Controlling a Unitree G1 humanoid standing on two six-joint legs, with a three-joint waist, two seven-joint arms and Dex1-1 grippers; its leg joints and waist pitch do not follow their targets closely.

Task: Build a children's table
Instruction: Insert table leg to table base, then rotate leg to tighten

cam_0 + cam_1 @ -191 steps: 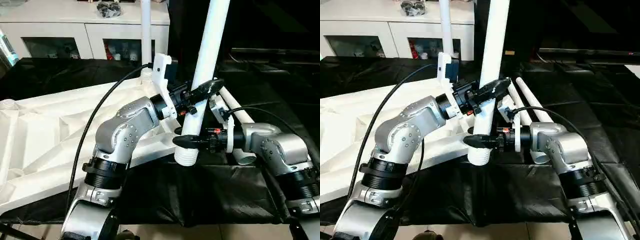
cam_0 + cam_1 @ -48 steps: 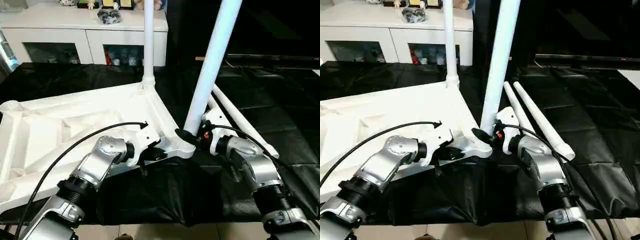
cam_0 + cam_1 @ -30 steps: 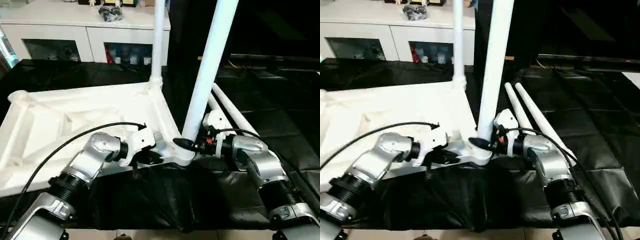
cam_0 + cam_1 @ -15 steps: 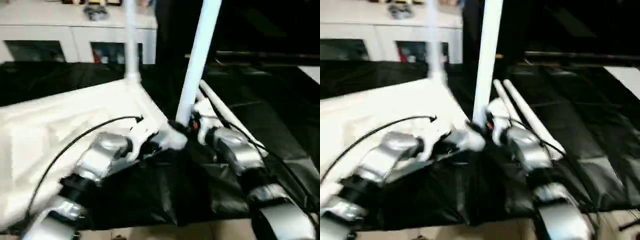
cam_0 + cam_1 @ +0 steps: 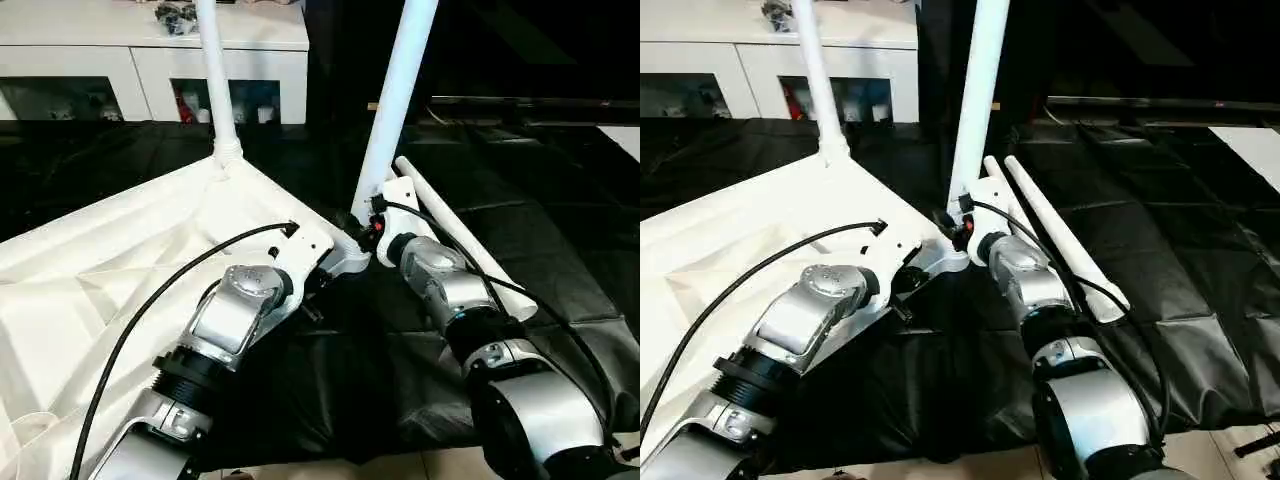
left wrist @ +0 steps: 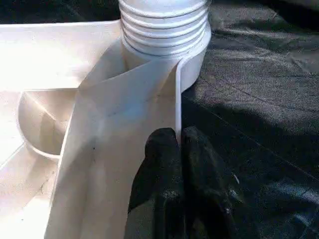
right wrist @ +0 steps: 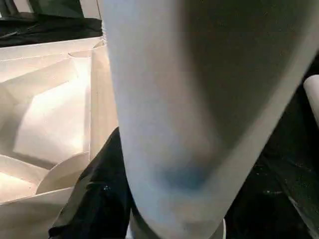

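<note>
The children's table (image 5: 120, 260) lies upside down on a black cloth (image 5: 560, 250), its white underside up, with ribs and a raised rim. Its near corner reaches almost to the cloth's front edge, where the fabric drops toward the floor. Two legs stand in corner sockets: a far leg (image 5: 214, 70) upright at the back corner, and a near leg (image 5: 396, 95) leaning slightly in the front corner socket (image 5: 352, 258). Two spare legs (image 5: 1060, 240) lie side by side on the cloth just right of that corner, running away from the robot. Right of them the cloth is bare and open. Behind the cloth stands a white cabinet (image 5: 150, 55) with shelf openings.

The left tool (image 6: 177, 144) is closed, its black fingers pinching the thin rim wall just beside the threaded socket. The right tool (image 5: 358, 225) sits at the base of the near leg, its fingers around it in a grip; the right wrist view shows the leg close up with a black finger (image 7: 94, 199) beside it.
</note>
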